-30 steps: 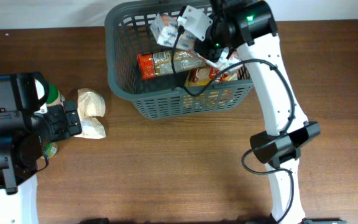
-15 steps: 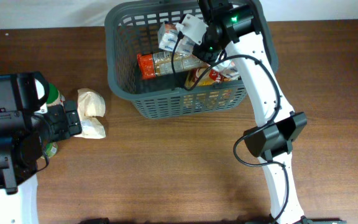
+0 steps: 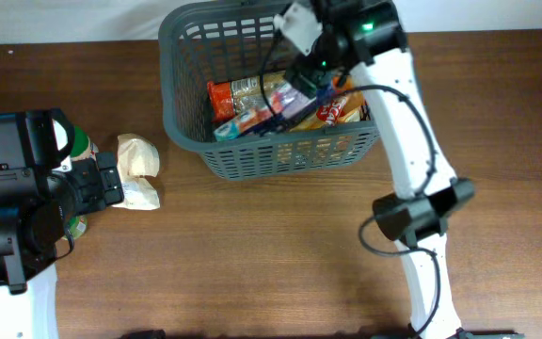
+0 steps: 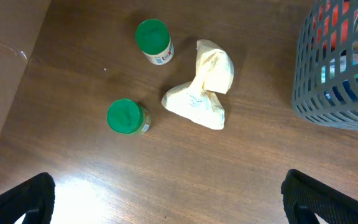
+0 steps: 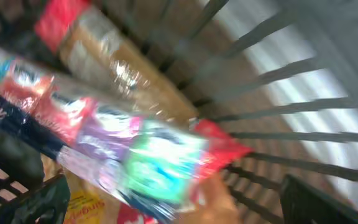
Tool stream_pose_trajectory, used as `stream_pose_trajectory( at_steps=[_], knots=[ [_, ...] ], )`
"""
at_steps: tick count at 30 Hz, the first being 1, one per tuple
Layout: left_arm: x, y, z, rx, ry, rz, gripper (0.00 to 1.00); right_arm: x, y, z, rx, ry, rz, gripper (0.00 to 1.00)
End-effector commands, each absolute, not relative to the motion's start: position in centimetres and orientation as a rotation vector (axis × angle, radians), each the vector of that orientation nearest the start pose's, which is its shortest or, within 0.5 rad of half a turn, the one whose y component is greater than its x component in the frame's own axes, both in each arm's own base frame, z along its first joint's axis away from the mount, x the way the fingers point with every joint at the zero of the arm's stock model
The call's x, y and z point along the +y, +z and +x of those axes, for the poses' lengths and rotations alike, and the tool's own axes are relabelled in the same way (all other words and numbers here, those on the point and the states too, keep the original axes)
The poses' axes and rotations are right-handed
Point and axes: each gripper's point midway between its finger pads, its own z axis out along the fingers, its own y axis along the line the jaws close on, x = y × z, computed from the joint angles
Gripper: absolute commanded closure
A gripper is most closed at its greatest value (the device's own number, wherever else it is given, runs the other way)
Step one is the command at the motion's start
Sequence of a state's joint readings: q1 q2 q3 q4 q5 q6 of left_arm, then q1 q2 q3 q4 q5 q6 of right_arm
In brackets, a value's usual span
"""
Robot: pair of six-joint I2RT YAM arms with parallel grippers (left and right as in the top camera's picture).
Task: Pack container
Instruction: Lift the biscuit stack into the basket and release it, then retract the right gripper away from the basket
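The container [image 3: 170,87] is a dark grey slotted basket at the back of the table; its side also shows in the left wrist view [image 4: 340,93]. My right gripper [image 3: 304,68] hangs open over its inside [image 5: 179,205], holding nothing. Below it a long multi-coloured packet [image 3: 271,108] [image 5: 135,149] lies loose across a red-and-brown packet [image 3: 238,94] and a yellow-orange bag [image 3: 342,108]. My left gripper [image 3: 111,181] [image 4: 176,202] stands open above bare wood at the left, beside a cream bag [image 3: 137,169] [image 4: 204,87].
Two green-lidded jars [image 4: 153,38] [image 4: 126,117] stand on the table left of the cream bag, partly hidden under the left arm in the overhead view. The right arm's white links [image 3: 412,141] run along the basket's right side. Slotted basket walls [image 5: 278,112] surround the right gripper.
The right gripper has opened and let go of the multi-coloured packet, which dropped into the basket onto the other packets. The left arm has not moved.
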State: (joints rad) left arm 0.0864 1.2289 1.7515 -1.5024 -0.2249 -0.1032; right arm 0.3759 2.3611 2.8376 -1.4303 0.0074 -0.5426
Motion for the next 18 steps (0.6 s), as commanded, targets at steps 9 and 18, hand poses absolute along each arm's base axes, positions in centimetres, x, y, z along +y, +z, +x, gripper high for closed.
stream_pose_trajectory(
  at_steps=[9,18],
  knots=[
    [6.1,33.8,24.5,2.505,0.276,-0.355,0.01,-0.3,46.4,44.8,2.075,-0.153,-0.133,0.01],
    [6.9,34.0,24.3,2.498,0.334,-0.363,0.01,-14.9,37.5,43.4,2.325,0.086,0.465,0.01]
  ],
)
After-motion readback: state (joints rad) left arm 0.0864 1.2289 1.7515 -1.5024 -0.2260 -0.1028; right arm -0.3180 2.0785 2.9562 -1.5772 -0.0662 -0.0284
